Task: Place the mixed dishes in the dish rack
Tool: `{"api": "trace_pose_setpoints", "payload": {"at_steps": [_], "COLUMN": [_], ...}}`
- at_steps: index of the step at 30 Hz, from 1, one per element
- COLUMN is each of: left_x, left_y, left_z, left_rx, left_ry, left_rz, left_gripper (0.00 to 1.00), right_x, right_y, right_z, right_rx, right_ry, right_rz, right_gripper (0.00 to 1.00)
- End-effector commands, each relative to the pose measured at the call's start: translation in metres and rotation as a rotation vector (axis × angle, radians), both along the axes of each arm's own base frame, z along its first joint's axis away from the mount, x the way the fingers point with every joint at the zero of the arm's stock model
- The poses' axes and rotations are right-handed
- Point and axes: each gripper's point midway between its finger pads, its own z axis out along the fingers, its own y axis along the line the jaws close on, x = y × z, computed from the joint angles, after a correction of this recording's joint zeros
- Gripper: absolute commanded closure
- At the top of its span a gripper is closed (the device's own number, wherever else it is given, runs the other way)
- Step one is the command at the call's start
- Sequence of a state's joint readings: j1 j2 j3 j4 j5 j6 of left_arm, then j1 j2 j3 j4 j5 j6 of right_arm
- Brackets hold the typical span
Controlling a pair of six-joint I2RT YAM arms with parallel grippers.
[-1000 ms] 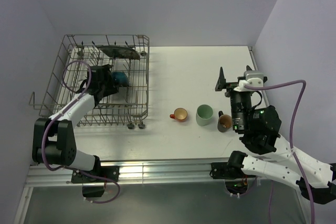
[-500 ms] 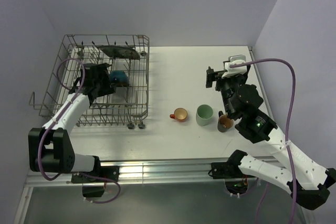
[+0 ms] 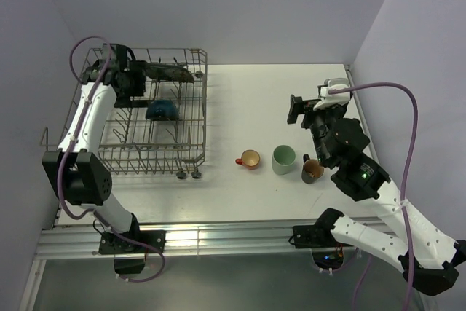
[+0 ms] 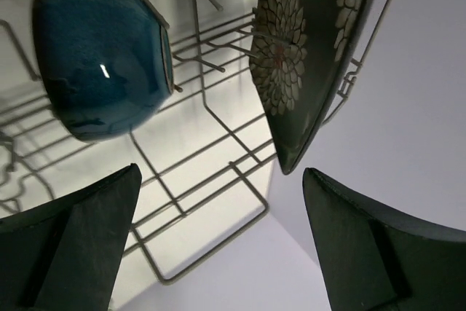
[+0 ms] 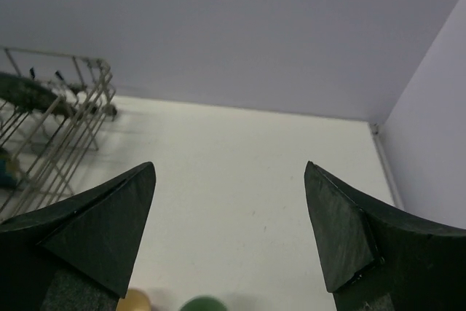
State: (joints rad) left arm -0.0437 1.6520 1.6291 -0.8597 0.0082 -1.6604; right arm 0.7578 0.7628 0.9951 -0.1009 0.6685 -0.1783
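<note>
Left fingers [image 4: 73, 238] are hovering, spread wide and empty, inside the rack [image 3: 156, 156], where the plate [image 4: 306, 56] is leaning on edge at the far end beside the tilted bowl [image 4: 102, 63]. Right fingers [image 5: 87, 231], also wide and empty, are hanging above the surface [image 3: 247, 100]. The mug [image 3: 284, 159], orange cup [image 3: 248, 159] and brown cup [image 3: 312, 170] are waiting in a row outside the rack.

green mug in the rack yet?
No, the pale green mug stands on the table between the orange-red cup and the brown cup, well outside the dish rack.
</note>
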Motion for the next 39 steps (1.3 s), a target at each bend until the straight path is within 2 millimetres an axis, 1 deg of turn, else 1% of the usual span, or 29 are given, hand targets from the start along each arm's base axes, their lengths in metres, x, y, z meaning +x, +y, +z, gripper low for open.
{"api": "trace_pose_setpoints", "payload": {"at_steps": [1,2,3,4,6,7,8,10,12,13,15,16,17,18,19,20,21,23,24,25,26,27,28,29,30,31,32,33,39], "left_x": [-0.021,-0.023,-0.024,-0.031,-0.037,-0.041,-0.05,-0.064,-0.066,-0.074,-0.078,-0.086,-0.09,-0.095,-0.101,-0.105,-0.11,-0.12,-0.121,-0.13,-0.13,-0.133,-0.123,-0.123,-0.124,-0.117,-0.118,-0.118,-0.123], "left_y": [0.02,0.024,0.028,0.032,0.034,0.036,0.037,0.04,0.032,0.026,0.004,-0.001,-0.006,-0.011,-0.014,-0.014,-0.023,-0.03,-0.035,-0.035,-0.035,-0.035,-0.033,-0.033,-0.034,-0.034,-0.034,-0.034,-0.03], "left_z": [0.034,0.056,0.067,0.082,0.095,0.097,0.107,0.115,0.137,0.148,0.175,0.181,0.184,0.184,0.185,0.183,0.182,0.191,0.175,0.19,0.189,0.202,0.193,0.181,0.197,0.19,0.185,0.185,0.192], "left_rx": [0.162,0.191,0.215,0.253,0.267,0.282,0.302,0.325,0.343,0.408,0.418,0.461,0.48,0.478,0.479,0.461,0.414,0.328,0.285,0.264,0.269,0.29,0.347,0.358,0.382,0.403,0.408,0.418,0.466], "left_ry": [-0.017,-0.084,-0.118,-0.164,-0.202,-0.21,-0.238,-0.263,-0.369,-0.439,-0.588,-0.618,-0.632,-0.638,-0.645,-0.648,-0.676,-0.805,-0.807,-0.87,-0.87,-0.885,-0.839,-0.767,-0.786,-0.753,-0.724,-0.724,-0.754], "left_rz": [-0.025,-0.022,-0.015,-0.019,-0.014,-0.019,-0.023,-0.027,-0.095,-0.189,-0.31,-0.358,-0.392,-0.436,-0.458,-0.46,-0.497,-0.48,-0.489,-0.464,-0.47,-0.48,-0.511,-0.548,-0.566,-0.6,-0.612,-0.619,-0.615], "left_gripper": [0.01,0.01,0.01,0.01,0.01,0.01,0.01,0.01,0.01,0.01,0.01,0.01,0.01,0.01,0.01,0.01,0.01,0.01,0.01,0.01,0.01,0.01,0.01,0.01,0.05,0.07,0.09,0.13,0.16], "right_x": [0.001,0.005,0.006,0.011,0.014,0.012,0.017,0.017,0.019,0.017,0.014,0.01,0.003,-0.002,-0.006,-0.009,-0.009,-0.004,-0.003,-0.002,-0.002,-0.004,-0.006,-0.009,-0.014,-0.016,-0.02,-0.02,-0.008], "right_y": [-0.002,0.008,0.019,0.023,0.029,0.031,0.037,0.039,0.032,0.032,0.035,0.041,0.054,0.062,0.068,0.074,0.078,0.073,0.07,0.067,0.067,0.069,0.072,0.075,0.082,0.088,0.094,0.098,0.11], "right_z": [-0.008,-0.002,-0.006,-0.016,-0.027,-0.039,-0.041,-0.053,-0.065,-0.082,-0.104,-0.125,-0.134,-0.142,-0.153,-0.155,-0.157,-0.158,-0.159,-0.159,-0.159,-0.16,-0.162,-0.163,-0.165,-0.168,-0.168,-0.166,-0.163], "right_rx": [0.081,0.142,0.144,0.147,0.139,0.125,0.116,0.134,0.166,0.185,0.221,0.2,0.202,0.194,0.182,0.187,0.181,0.182,0.204,0.211,0.212,0.218,0.219,0.219,0.216,0.212,0.205,0.19,0.152], "right_ry": [0.085,0.118,0.164,0.251,0.334,0.4,0.431,0.497,0.543,0.602,0.702,0.783,0.844,0.891,0.942,0.959,0.954,0.934,0.936,0.932,0.931,0.939,0.95,0.963,0.984,1.001,1.009,1.002,1.009], "right_rz": [0.006,0.044,0.105,0.095,0.096,0.104,0.112,0.097,0.072,0.064,0.102,0.128,0.207,0.252,0.284,0.317,0.326,0.274,0.244,0.227,0.225,0.239,0.253,0.278,0.33,0.371,0.413,0.436,0.445], "right_gripper": [0.09,0.1,0.11,0.13,0.14,0.13,0.14,0.15,0.16,0.16,0.17,0.2,0.23,0.29,0.32,0.33,0.34,0.34,0.34,0.34,0.34,0.34,0.34,0.34,0.35,0.36,0.36,0.36,0.37]}}
